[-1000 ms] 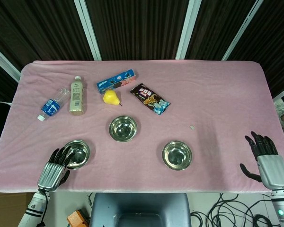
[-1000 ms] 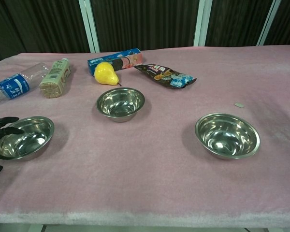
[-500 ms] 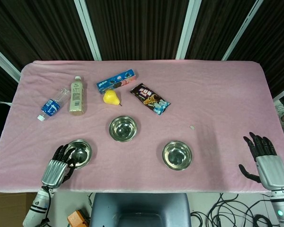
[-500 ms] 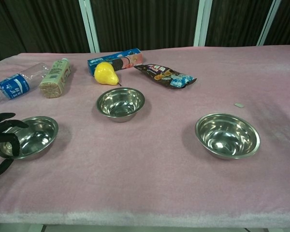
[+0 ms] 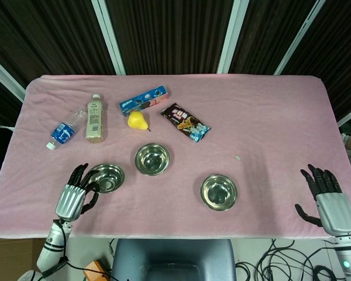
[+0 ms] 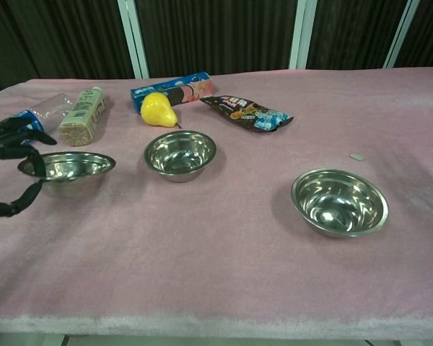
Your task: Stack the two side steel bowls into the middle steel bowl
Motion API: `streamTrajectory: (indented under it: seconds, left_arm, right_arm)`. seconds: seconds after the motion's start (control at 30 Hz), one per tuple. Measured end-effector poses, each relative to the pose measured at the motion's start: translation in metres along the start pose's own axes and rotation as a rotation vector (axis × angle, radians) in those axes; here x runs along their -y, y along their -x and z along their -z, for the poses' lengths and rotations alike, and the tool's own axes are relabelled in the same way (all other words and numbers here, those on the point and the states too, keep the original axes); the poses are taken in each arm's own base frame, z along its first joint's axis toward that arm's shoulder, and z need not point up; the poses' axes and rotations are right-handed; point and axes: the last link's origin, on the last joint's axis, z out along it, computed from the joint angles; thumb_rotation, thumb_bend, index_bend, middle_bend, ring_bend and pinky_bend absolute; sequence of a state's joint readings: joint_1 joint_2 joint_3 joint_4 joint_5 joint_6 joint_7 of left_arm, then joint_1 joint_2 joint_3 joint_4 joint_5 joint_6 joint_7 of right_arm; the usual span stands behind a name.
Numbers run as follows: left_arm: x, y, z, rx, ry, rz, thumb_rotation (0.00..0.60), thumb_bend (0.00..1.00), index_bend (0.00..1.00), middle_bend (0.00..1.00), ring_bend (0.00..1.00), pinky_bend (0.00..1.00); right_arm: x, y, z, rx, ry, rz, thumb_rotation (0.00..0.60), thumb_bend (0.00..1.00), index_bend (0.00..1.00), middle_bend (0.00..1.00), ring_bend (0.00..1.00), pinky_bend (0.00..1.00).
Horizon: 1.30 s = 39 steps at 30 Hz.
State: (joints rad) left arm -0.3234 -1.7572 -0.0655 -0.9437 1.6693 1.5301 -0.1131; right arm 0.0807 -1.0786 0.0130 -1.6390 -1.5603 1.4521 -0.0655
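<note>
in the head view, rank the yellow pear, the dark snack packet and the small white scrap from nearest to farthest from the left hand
1. Yellow pear, up and right of the left hand, beyond the bowls.
2. Dark snack packet, further right, mid-table.
3. Small white scrap, farthest, on the right half of the pink cloth.

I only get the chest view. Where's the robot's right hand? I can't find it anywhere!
Observer: The right hand is over the table's near right corner, with its fingers spread and holding nothing.
Operator: Is it close to the right bowl?
Observer: No. In the head view a wide stretch of pink cloth lies between it and the right bowl.
Operator: I only see some black fingers on my left. What's behind them?
Observer: The whole left hand, silver back facing up, gripping the left bowl at its near-left rim.
</note>
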Motion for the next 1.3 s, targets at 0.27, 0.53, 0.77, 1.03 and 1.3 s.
streamTrajectory:
  seconds: [0.27,0.53,0.77,1.03,1.3]
  left_arm:
    - [-0.044,-0.012,-0.066,-0.076,0.092,0.027,0.6,0.44,0.68,0.23,0.06,0.13]
    - [-0.079,0.016,-0.11,-0.003,0.071,0.009,0.6,0.44,0.65,0.23,0.06,0.14]
    - [-0.084,0.043,-0.125,0.066,0.015,-0.018,0.6,0.42,0.16,0.14,0.01,0.14]
    - [-0.086,0.047,-0.115,0.141,0.02,-0.078,0.6,0.42,0.0,0.0,0.0,0.13]
    - [-0.078,0.01,-0.079,0.179,0.032,-0.094,0.6,0.43,0.0,0.0,0.0,0.13]
  right_arm:
    - [-0.004,-0.003,0.0,-0.007,0.009,-0.01,0.6,0.42,0.0,0.0,0.0,0.0]
    - [-0.007,-0.005,-0.001,0.002,0.012,-0.022,0.6,0.42,0.0,0.0,0.0,0.0]
    - [-0.008,-0.006,-0.001,0.001,0.009,-0.03,0.6,0.42,0.0,0.0,0.0,0.0]
    - [-0.008,-0.008,0.001,-0.005,0.003,-0.033,0.6,0.42,0.0,0.0,0.0,0.0]
    - [0.0,-0.001,-0.001,0.017,-0.027,-0.008,0.6,0.42,0.0,0.0,0.0,0.0]
